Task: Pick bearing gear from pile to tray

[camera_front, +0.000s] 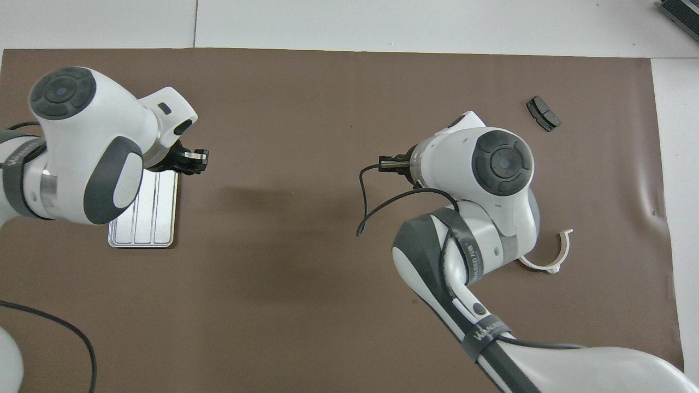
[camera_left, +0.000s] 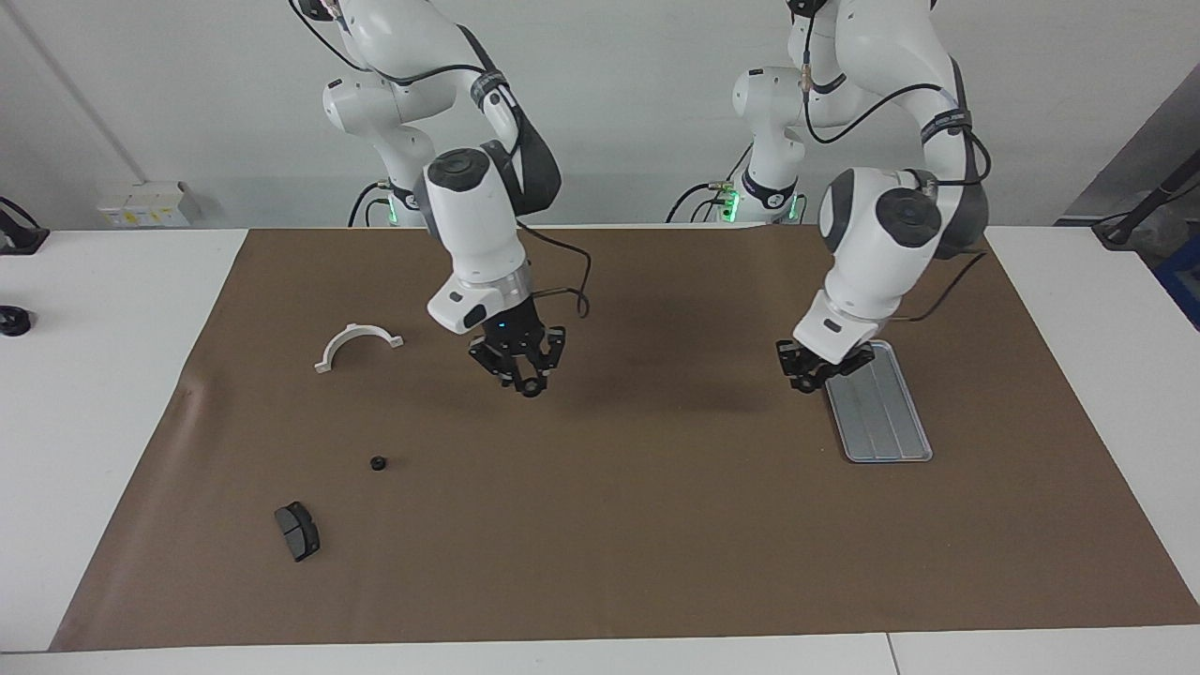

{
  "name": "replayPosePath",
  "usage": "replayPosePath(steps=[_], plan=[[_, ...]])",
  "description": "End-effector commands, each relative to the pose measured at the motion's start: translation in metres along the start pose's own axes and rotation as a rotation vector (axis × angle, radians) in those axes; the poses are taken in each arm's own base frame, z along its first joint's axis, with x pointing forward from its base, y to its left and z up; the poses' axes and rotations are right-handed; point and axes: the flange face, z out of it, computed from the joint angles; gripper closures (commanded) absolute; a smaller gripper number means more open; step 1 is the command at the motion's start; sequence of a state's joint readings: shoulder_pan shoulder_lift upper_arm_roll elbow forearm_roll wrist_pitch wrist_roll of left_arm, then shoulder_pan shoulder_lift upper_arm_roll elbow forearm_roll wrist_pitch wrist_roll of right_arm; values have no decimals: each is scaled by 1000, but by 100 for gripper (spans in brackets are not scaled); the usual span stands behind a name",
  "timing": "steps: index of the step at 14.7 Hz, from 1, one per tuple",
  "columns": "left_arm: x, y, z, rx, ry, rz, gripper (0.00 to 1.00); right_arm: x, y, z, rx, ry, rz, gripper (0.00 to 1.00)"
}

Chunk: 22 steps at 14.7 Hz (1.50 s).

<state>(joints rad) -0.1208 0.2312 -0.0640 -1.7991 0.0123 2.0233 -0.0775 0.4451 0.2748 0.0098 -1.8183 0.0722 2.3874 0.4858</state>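
Mat (camera_left: 656, 525), brown, covering most of the table.

Tray (camera_left: 881, 412) — flat on the mat toward the left arm's end; nothing visible in it.

Left gripper (camera_left: 806, 373) — raised, over the tray's rim on the side facing the right arm; whether it is open or closed cannot be told.

Right gripper (camera_left: 527, 377) — raised over the middle of the mat; its state cannot be told either.

Pile, loose on the mat toward the right arm's end, pieces well apart:
- bracket (camera_left: 357, 343), white half-ring, nearest the robots;
- round piece (camera_left: 378, 463), small and black, farther out, lying free and well apart from the tray;
- pad (camera_left: 297, 531), dark grey, farthest out.
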Motion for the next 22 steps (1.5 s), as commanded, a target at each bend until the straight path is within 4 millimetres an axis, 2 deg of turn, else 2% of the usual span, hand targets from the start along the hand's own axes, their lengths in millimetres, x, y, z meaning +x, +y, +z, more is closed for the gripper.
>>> replayPosePath(steps=[1, 2, 5, 7, 8, 11, 12, 13, 15, 16, 17, 18, 19, 22], plan=[[-21, -52, 13, 7, -39, 31, 100, 0, -55, 27, 88, 22, 122, 100], [-31, -67, 20, 7, -54, 14, 100, -14, -75, 43, 102, 22, 136, 100], [-55, -91, 41, 7, -64, -26, 100, -61, -125, 103, 116, 4, 152, 100], [-69, -103, 59, 10, -24, -46, 100, -68, -130, 118, 108, 2, 172, 100], [-75, -106, 65, 11, -15, -41, 100, -70, -130, 121, 105, 8, 162, 95], [-86, -112, 73, 11, -18, -51, 100, -75, -127, 132, 93, 0, 157, 72], [-91, -116, 79, 10, -29, -59, 100, -74, -126, 132, 94, 2, 162, 30], [-96, -118, 83, 10, -26, -63, 100, -75, -126, 133, 91, 0, 159, 0], [-107, -120, 95, 12, -13, -70, 100, -74, -124, 132, 74, 9, 141, 0], [-110, -123, 96, 12, -13, -78, 92, -67, -119, 125, 69, 17, 143, 0], [-110, -123, 95, 12, -13, -78, 61, -54, -110, 100, 70, 36, 157, 0], [-109, -123, 95, 13, -10, -81, 25, -37, -93, 78, 51, 45, 181, 0], [-107, -124, 92, 12, -11, -78, 0, -21, -74, 50, 34, 46, 208, 0], [-89, -129, 65, 16, 22, -86, 0, 26, 1, -8, -22, 33, 244, 0]])
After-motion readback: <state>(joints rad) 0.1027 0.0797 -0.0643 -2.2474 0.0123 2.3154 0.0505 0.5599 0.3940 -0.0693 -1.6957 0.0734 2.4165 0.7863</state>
